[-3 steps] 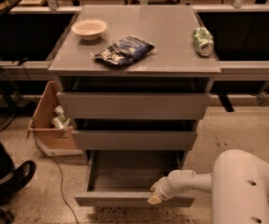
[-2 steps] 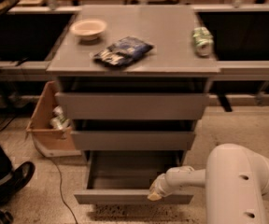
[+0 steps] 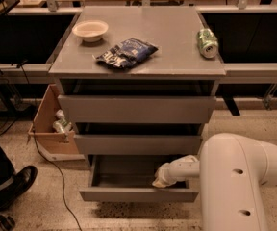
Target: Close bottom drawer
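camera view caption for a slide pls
End effector in the right front of the open bottom drawer, below a cabinet top holding bowl, bag and can

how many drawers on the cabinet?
3, stacked: top drawer, middle drawer below it, bottom drawer lowest and pulled open. The gripper is inside the bottom drawer, right side, just behind its front panel. None look hidden.
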`<state>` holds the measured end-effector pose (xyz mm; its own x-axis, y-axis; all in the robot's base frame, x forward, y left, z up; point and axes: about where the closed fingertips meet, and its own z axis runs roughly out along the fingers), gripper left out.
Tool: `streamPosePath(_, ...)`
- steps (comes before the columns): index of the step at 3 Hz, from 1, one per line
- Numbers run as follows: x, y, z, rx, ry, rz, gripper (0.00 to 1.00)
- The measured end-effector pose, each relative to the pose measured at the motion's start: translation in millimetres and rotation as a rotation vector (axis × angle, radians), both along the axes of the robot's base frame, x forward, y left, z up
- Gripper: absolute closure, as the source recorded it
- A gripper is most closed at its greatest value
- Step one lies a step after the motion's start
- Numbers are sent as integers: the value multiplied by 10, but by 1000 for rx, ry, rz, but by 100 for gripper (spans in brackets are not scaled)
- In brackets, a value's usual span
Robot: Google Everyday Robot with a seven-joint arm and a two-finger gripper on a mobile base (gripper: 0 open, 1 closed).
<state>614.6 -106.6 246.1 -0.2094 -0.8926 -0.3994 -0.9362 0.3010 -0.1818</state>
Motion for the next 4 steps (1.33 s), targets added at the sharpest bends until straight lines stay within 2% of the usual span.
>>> streamPosePath(1, 344, -20, 368, -32, -88, 12, 8)
streamPosePath(2, 449, -57, 579, -42, -131, 9, 0)
streamPosePath(3, 391, -58, 579, -42, -131, 9, 19)
streamPosePath(4, 155, 43, 405, 0, -92, 13, 42)
